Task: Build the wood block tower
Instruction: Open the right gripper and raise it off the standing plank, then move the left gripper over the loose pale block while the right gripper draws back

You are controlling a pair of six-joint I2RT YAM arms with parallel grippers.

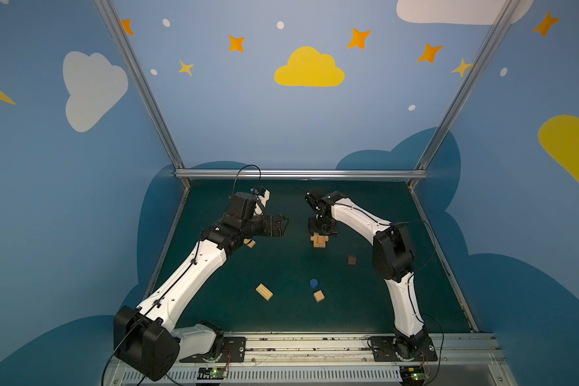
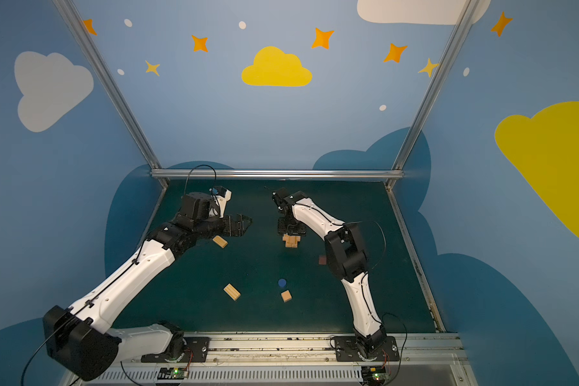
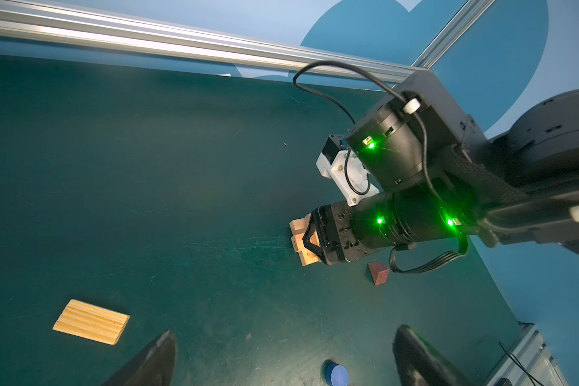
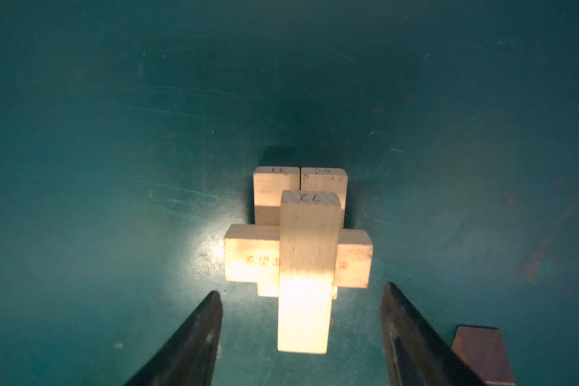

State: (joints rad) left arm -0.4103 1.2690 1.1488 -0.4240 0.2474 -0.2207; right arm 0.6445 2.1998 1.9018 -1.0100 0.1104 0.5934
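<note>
Tower: the wood block tower [image 1: 319, 241] is standing mid-table toward the far side, with tan bars in three crosswise layers.
Right claw: the right gripper [image 4: 302, 290] is hanging over the tower, jaws apart on either side of the top bar [image 4: 306, 267] and clear of it.
Left claw: the left gripper [image 1: 281, 225] is hovering left of the tower, jaws wide and empty.
Loose blocks: a reddish-brown cube [image 1: 351, 260] is lying near-right of the tower; a blue round piece [image 1: 313, 283], a tan cube [image 1: 319, 296] and a tan bar [image 1: 264, 291] are lying nearer.

The wood block tower [image 4: 304, 267] shows four tan bars [image 4: 276, 197], two below, one across, one on top, and loose around it lie two tan blocks [image 2: 231, 291] [image 2: 220, 241], one tan cube [image 1: 319, 296], one dark reddish-brown cube [image 1: 351, 260] and one blue round piece [image 1: 313, 283].
</note>
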